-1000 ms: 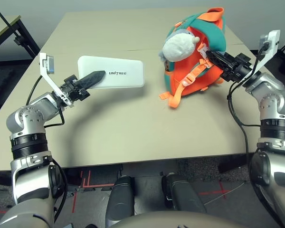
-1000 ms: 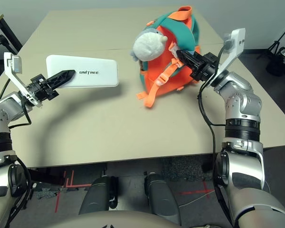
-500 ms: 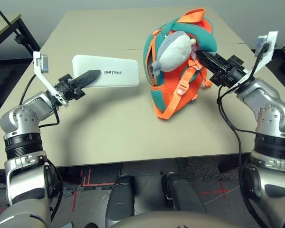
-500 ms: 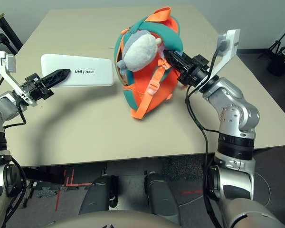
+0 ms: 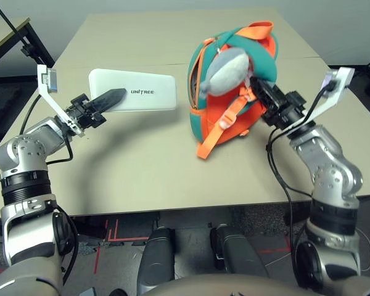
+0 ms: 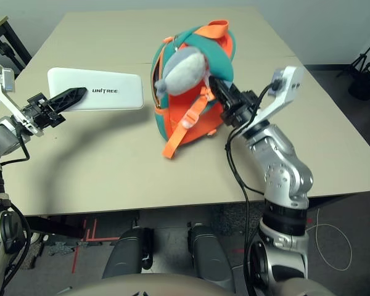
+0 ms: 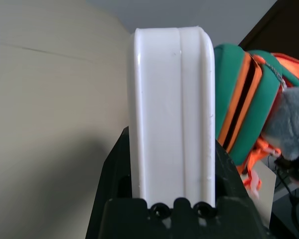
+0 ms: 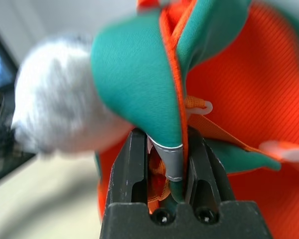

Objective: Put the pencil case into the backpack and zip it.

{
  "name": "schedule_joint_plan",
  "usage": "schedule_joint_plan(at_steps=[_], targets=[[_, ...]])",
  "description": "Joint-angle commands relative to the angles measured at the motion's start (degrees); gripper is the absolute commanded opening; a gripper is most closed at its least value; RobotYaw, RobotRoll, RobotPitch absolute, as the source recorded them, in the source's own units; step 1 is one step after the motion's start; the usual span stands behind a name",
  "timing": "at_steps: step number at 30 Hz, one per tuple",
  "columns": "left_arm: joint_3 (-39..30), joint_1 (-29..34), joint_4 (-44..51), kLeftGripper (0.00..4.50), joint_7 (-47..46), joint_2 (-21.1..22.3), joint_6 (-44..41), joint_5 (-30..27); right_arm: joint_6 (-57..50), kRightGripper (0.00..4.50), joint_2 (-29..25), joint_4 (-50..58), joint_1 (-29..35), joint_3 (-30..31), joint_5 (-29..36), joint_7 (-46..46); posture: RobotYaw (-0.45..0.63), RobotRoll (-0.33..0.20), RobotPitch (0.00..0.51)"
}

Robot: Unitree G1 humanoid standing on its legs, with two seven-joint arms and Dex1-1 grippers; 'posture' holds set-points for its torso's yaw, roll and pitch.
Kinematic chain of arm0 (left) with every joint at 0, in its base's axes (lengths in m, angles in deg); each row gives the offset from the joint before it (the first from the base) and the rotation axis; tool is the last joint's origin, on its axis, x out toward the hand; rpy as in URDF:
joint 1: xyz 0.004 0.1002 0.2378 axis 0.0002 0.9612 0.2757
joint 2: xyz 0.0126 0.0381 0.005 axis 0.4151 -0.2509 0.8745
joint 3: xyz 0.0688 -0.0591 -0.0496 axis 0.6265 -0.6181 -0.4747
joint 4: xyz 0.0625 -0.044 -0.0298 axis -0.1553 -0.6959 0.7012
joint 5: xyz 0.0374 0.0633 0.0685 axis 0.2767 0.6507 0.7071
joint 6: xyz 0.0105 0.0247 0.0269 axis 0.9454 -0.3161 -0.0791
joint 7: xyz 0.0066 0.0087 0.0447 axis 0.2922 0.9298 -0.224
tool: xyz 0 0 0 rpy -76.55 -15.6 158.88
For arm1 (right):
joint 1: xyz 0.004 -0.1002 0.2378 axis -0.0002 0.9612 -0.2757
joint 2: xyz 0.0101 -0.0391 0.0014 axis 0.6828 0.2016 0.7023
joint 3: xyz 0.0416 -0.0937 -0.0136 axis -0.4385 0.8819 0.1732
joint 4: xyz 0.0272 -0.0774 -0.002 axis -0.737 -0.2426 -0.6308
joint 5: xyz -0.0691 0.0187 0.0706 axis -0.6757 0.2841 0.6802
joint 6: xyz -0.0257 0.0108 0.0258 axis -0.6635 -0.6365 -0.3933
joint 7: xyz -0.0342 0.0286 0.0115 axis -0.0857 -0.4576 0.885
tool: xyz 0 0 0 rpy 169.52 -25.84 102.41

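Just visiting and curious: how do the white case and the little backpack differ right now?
The pencil case is flat, white and hard-looking; the backpack is bulky, teal and orange. The case lies level; the backpack stands upright. Each is clamped by a gripper: left gripper on the case, right gripper on the backpack.

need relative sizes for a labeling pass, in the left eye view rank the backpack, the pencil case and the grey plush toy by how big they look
1. the backpack, clearly largest
2. the pencil case, held at one end by the left gripper
3. the grey plush toy, smallest

The right gripper holds the backpack. The pencil case is held off the table, slightly nearer the camera, but the order seems safe.
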Motion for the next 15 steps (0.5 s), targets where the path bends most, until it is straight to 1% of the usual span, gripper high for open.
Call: schedule_joint_plan(at_steps=[1, 3, 6, 9, 15], targets=[[-0.1, -1.6, 0.8, 1.33, 1.8, 1.3, 0.0, -0.5, -1.4, 0.7, -3.3, 2.5, 2.1, 2.2, 1.2, -3.5, -0.11, 0.0, 0.083], [-0.1, -1.7, 1.5, 1.33, 2.1, 1.7, -0.5, -0.8, -1.5, 0.7, -5.4, 2.5, 3.3, 2.9, 1.0, -5.0, -0.11, 0.0, 0.081], [-0.1, -1.4, 3.3, 1.33, 3.2, 2.7, -1.7, -1.6, -1.2, 0.7, -7.0, 1.9, 3.7, 3.1, 1.1, -6.2, -0.11, 0.0, 0.08], [-0.2, -1.3, 5.7, 1.33, 4.2, 3.9, -3.4, -2.5, -1.3, 0.7, -8.1, 1.3, 3.7, 3.0, 1.0, -7.2, -0.11, 0.0, 0.081], [-0.1, -1.5, 13.5, 1.33, 5.2, 6.9, -8.6, -6.2, -1.0, 0.7, -9.3, -0.2, 3.6, 3.0, 0.5, -8.4, -0.1, 0.0, 0.088]])
